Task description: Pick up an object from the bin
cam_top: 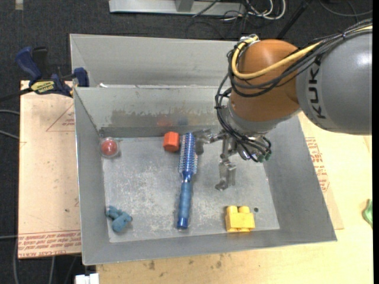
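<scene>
End effector [224, 179] (grip unclear) over bin floor [142, 188], blue brush [185, 182] beside, yellow block [239, 218] near

Bin [148, 182] holds hairbrush [186, 176], orange block [170, 141], yellow brick [239, 218], pink ball [109, 147], blue lump [119, 219].

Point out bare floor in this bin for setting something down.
Widest: the middle-left floor, bounded by red ball, orange block, blue hairbrush and blue toy. Crowded right of the hairbrush, under the arm, near the yellow block.

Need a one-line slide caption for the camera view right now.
Gripper hangs over bin floor between blue hairbrush and yellow block.
</scene>
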Available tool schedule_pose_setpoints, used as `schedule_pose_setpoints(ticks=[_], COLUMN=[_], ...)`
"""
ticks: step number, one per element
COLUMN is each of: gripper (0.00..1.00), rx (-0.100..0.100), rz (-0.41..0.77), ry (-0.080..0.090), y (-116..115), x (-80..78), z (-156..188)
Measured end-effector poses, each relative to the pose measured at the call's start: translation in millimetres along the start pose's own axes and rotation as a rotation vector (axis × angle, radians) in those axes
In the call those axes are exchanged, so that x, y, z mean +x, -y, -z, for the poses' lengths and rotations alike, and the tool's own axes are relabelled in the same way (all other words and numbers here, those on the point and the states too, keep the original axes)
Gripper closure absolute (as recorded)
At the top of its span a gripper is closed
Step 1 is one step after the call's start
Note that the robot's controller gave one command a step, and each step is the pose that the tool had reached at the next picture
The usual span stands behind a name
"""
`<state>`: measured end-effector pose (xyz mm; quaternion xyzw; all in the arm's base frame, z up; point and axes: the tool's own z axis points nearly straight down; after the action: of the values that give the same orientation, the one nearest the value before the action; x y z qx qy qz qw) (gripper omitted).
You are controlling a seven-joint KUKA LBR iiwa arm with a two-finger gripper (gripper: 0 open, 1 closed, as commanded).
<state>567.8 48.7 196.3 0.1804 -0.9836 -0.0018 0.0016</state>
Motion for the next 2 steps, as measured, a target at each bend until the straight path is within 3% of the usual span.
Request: schedule_pose_setpoints(ticks=[1,2], gripper=[0.00,1.00], rx=[0.005,0.010], rz=[0.368,0.366], ry=[0.015,0.024], y=[10.8,12.2], x=[-10.4,-12.9], z=[-121.8,-118.5])
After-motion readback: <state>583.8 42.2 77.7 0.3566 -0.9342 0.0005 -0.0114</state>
